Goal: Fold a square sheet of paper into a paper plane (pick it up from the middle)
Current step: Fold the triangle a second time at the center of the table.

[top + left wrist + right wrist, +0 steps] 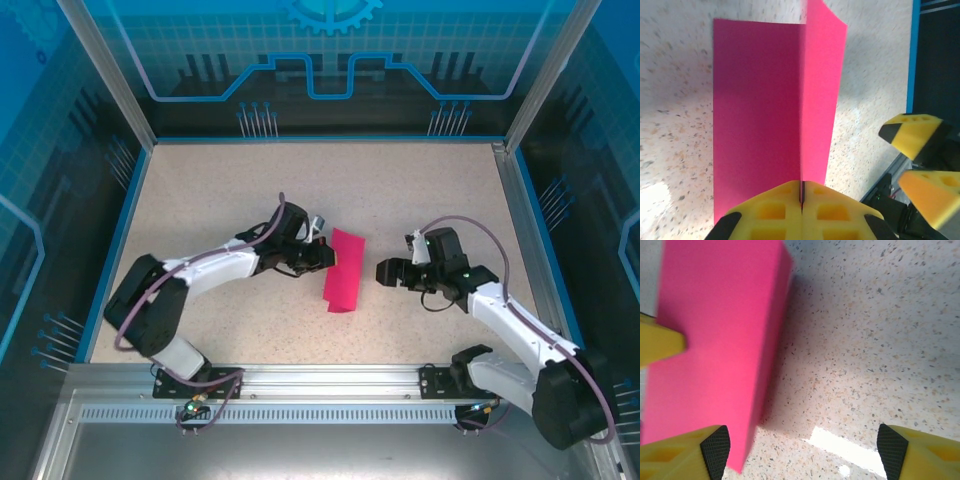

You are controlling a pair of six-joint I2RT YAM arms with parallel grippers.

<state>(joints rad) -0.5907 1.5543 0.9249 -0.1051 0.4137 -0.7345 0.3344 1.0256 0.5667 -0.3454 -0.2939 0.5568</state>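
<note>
- While the left gripper is clamping the paper at the middle of the table, a first fold is forming.
- The right gripper is hanging open just beside it.
- The next move is likely calling for pressing the crease flat.

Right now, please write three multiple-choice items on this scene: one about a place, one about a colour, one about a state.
1. Where is the folded magenta-pink sheet of paper?
A. near the middle of the speckled table
B. far left corner
C. near right corner
2. What colour are the fingers of the left gripper?
A. blue
B. yellow
C. white
3. How is the right gripper?
A. shut on the paper
B. open
C. shut on nothing
Key: 1 A, the top view shows it between both grippers; 2 B, the left wrist view shows them; 3 B, its fingers stand wide apart in the right wrist view.
</note>
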